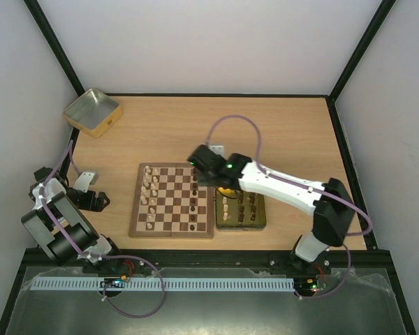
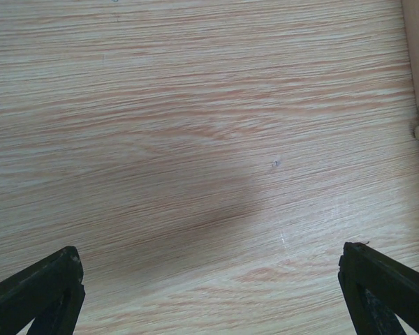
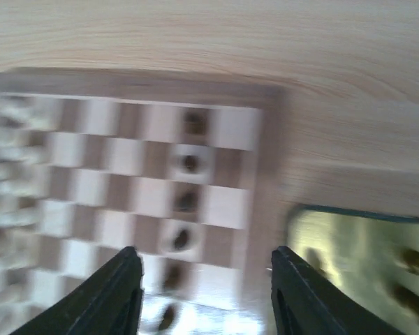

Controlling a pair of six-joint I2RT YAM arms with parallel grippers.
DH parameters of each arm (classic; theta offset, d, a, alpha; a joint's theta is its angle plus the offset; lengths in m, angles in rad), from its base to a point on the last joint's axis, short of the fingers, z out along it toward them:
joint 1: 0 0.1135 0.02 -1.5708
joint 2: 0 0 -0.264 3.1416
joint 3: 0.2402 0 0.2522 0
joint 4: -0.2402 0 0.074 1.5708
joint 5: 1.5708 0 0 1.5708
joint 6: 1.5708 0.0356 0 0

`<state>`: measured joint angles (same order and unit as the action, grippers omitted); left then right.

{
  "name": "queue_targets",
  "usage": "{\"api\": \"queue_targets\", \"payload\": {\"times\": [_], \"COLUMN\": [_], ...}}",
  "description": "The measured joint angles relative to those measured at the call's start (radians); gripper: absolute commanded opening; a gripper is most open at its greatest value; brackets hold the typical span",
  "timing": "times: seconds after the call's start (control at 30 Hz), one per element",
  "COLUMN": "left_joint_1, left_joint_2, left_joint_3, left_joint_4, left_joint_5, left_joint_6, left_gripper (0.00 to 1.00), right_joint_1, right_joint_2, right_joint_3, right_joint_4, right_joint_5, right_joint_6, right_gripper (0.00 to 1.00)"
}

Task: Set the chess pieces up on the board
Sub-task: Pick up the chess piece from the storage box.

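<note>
Chess pieces point(image 1: 237, 206) are pictured waiting in a yellow tin point(image 1: 241, 227) set just beside the board point(image 1: 171, 233) on the surface, to the right of the nearer right pincer point(image 3: 204, 259), which is held half parted and empty over the board's dark file point(image 3: 188, 163), while the left pincer point(image 2: 209, 252) is parked wide open, well apart.

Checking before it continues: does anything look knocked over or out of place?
Nothing stands out. The board lies flat, cream pieces along its left side, dark pieces in a line near its right edge, more in the tin beside it. None looks toppled.
</note>
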<state>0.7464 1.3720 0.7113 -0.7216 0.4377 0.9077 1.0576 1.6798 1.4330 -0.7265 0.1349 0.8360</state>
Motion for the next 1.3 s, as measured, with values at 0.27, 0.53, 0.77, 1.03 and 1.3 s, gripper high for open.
{"api": "queue_targets", "payload": {"times": [0.27, 0.53, 0.77, 1.03, 1.3], "left_joint_1": [0.0, 0.0, 0.0, 0.0, 0.0], "left_joint_2": [-0.006, -0.019, -0.024, -0.024, -0.024], "left_joint_3": [0.0, 0.0, -0.011, -0.011, -0.011], "left_joint_4": [-0.008, -0.015, -0.015, -0.014, -0.014], "left_joint_5": [0.004, 0.003, -0.001, -0.001, 0.0], "left_joint_6": [-0.01, -0.021, -0.029, -0.035, -0.041], "left_gripper": [0.99, 0.99, 0.99, 0.99, 0.99], "right_joint_1": [-0.105, -0.13, -0.144, -0.144, -0.144], "right_joint_2": [-0.131, -0.131, -0.095, -0.089, -0.095], "right_joint_3": [-0.402, -0.479, -0.497, -0.532, -0.546], "right_joint_4": [0.069, 0.18, 0.235, 0.259, 0.263], "right_joint_5": [-0.01, -0.046, -0.073, -0.106, -0.109], "right_joint_6": [0.041, 0.04, 0.036, 0.037, 0.04], "right_gripper": [0.39, 0.35, 0.28, 0.23, 0.03]}}
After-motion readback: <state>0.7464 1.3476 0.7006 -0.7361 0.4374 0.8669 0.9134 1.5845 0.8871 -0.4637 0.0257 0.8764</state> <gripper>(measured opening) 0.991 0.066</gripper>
